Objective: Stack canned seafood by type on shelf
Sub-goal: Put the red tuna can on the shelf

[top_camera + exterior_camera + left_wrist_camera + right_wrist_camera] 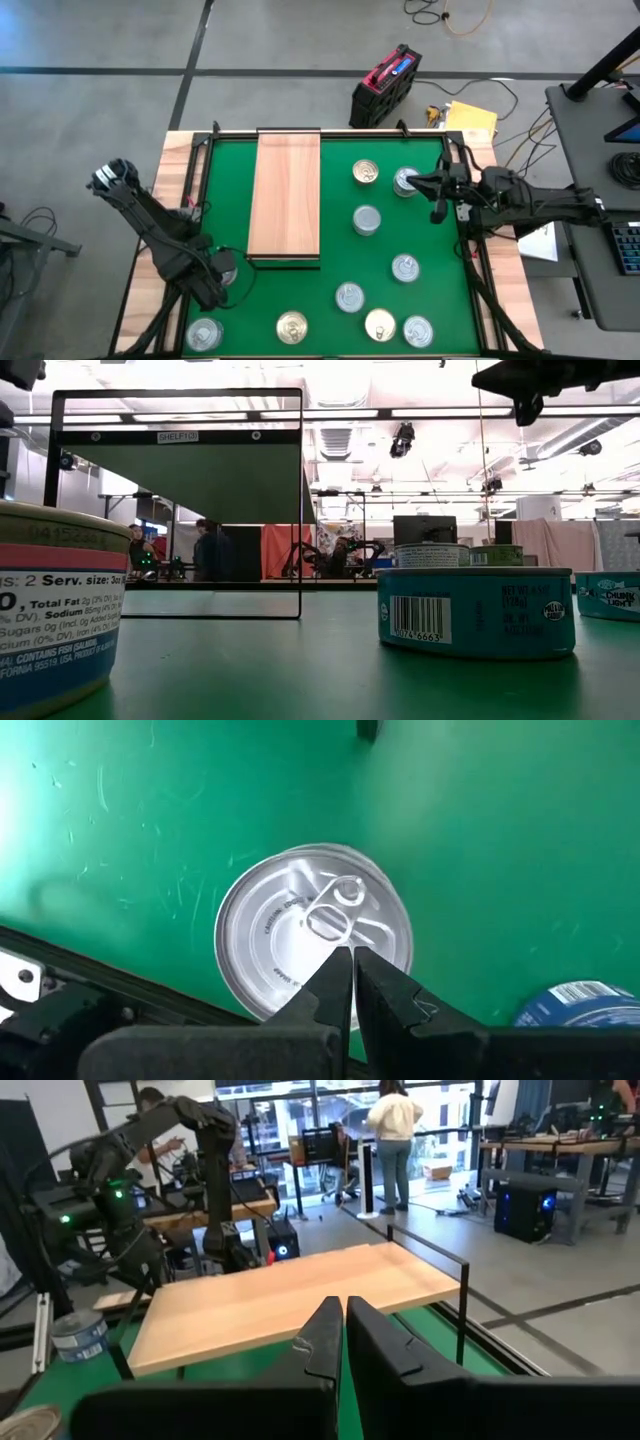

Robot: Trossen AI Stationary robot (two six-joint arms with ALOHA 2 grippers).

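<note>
Left gripper (352,955) shut, empty, above a silver tin (312,928) | right gripper (344,1308) shut, empty, facing the bare wooden shelf (290,1302)

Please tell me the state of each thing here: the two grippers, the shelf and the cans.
Left gripper: shut, empty, above a silver-lidded can.
Right gripper: shut, empty, facing the shelf.
Shelf: bare, no cans on it.
Cans: unstacked, upright on the green mat, lids sealed.

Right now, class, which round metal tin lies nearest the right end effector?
The silver-lidded round tin at the mat's far right; the right end effector hovers beside it.
</note>
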